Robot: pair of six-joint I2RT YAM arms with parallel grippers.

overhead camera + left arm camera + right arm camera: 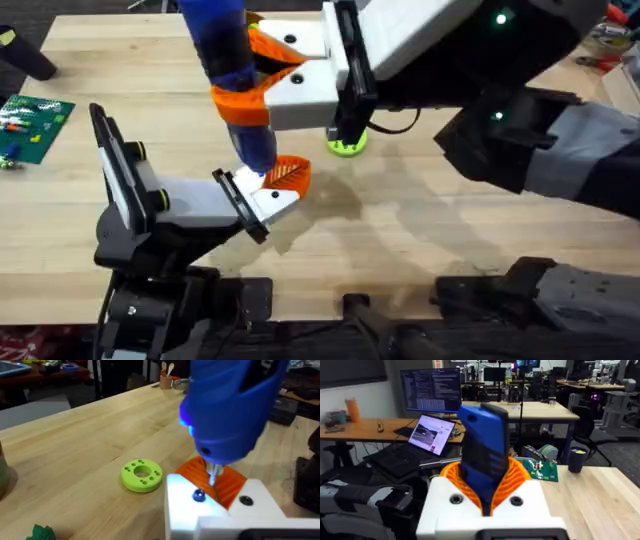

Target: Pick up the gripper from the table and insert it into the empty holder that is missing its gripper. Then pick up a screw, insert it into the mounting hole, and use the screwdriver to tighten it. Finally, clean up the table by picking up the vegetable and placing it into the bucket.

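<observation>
Driving the screw: right gripper (pixel 262 88) clenched on the thick bright-blue cylindrical screwdriver (pixel 232 70), tip just above the white angular holder (pixel 262 199), small orange ribbed gripper (pixel 288 174) already seated. Left gripper's state: closed.

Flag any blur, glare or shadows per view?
Overhead: right arm large, dark, soft under the camera; faint shadows on the table. Left wrist: screwdriver blurred up close, its tip sharper. Right wrist: screwdriver sharp, monitor glowing bright.
</observation>
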